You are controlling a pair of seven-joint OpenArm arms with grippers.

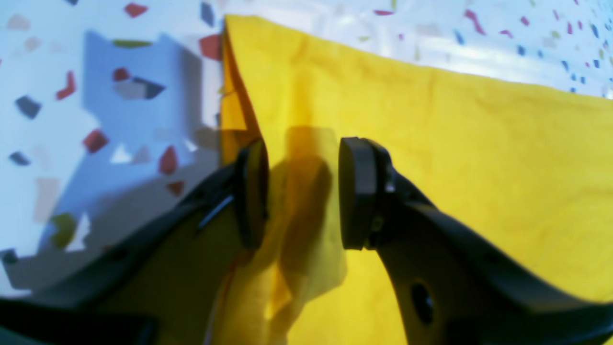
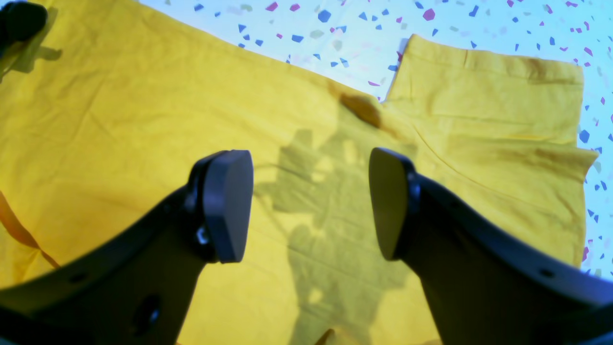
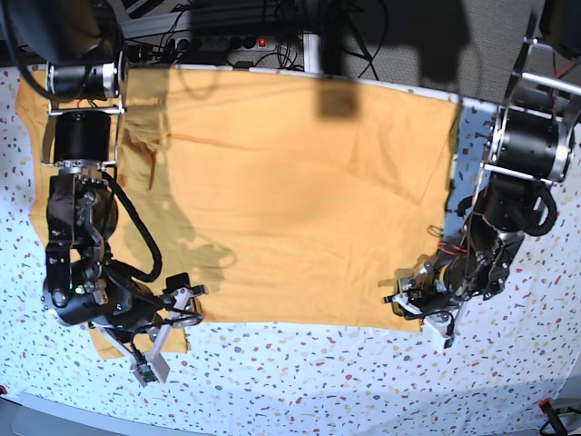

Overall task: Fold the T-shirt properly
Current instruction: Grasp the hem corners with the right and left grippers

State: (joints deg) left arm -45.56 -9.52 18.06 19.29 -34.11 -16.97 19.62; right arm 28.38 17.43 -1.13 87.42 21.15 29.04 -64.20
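You have the T-shirt (image 3: 290,195) spread flat across the speckled table (image 3: 363,372), plain side up, filling most of the middle of the base view. One sleeve (image 2: 488,110) lies flat beside the body of the shirt in the right wrist view, with only a crease showing between them.

Your right gripper (image 2: 311,206) hangs over the cloth near that sleeve. Its jaws stand wide apart, nothing sits between them, and only its own shadow falls on the yellow fabric below. In the base view this arm sits on the left side, low down by the shirt's near edge.

Your left gripper (image 1: 301,191) is at the opposite end, at a corner of the shirt where the hem meets the table. Its jaws are partly apart, and a raised fold of cloth (image 1: 292,230) stands up between them. The left pad (image 1: 251,191) looks to be touching the edge of that fold, while the right pad (image 1: 357,191) stands clear of it, so you cannot count this as a firm grip; the close view is blurred, and I cannot tell whether the fabric is pinched at all.
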